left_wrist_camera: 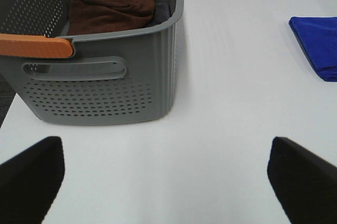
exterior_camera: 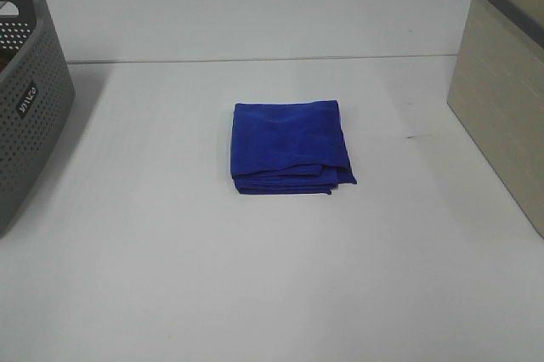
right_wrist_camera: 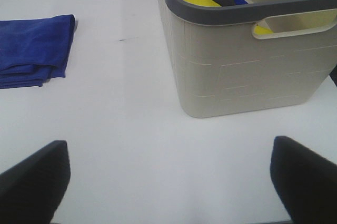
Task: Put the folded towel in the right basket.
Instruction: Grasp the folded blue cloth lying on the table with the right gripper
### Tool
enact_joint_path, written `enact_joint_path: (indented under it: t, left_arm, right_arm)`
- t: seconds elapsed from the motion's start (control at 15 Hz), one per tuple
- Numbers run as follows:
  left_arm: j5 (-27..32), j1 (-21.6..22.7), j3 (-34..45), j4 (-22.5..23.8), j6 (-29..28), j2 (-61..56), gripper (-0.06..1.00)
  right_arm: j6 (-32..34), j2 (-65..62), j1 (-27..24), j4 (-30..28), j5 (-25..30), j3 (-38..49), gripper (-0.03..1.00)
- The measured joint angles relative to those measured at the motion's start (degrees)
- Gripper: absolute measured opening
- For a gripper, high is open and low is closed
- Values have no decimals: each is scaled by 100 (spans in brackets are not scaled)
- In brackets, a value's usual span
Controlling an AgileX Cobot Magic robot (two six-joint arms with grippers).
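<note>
Royal blue towel [exterior_camera: 289, 145]; grey left basket [exterior_camera: 30, 107], dotted hole pattern, brown cloth [left_wrist_camera: 110, 6] inside; beige right basket [exterior_camera: 497, 115], grey rim [right_wrist_camera: 226, 16]; white desk [exterior_camera: 255, 294].

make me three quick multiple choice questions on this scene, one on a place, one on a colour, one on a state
1. Where does the folded towel lie?
A. on the table, between the grey basket and the beige basket
B. inside a basket
C. in a gripper

2. What colour is the cloth in the grey basket?
A. white
B. green
C. brown

3. How is the right gripper?
A. shut on the towel
B. open, holding nothing
C. shut on a basket rim

Key: 1 A, the high view shows it on bare table between them; 2 C, the left wrist view shows brown fabric inside; 3 B, its fingers stand wide apart over bare table.
</note>
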Motion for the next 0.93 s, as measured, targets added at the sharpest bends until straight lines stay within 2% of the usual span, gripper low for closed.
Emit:
enact_joint_path:
  t: [0.67, 0.73, 0.93]
  left_arm:
    - [0, 0, 0, 0, 0, 0, 97]
    - [0, 0, 0, 0, 0, 0, 97]
    - [0, 0, 0, 0, 0, 0, 97]
  right_arm:
    - [-23, 120, 0, 11, 6, -46, 98]
    - [-23, 544, 0, 57, 46, -206, 98]
    - [-40, 3037, 0, 516, 533, -1753, 98]
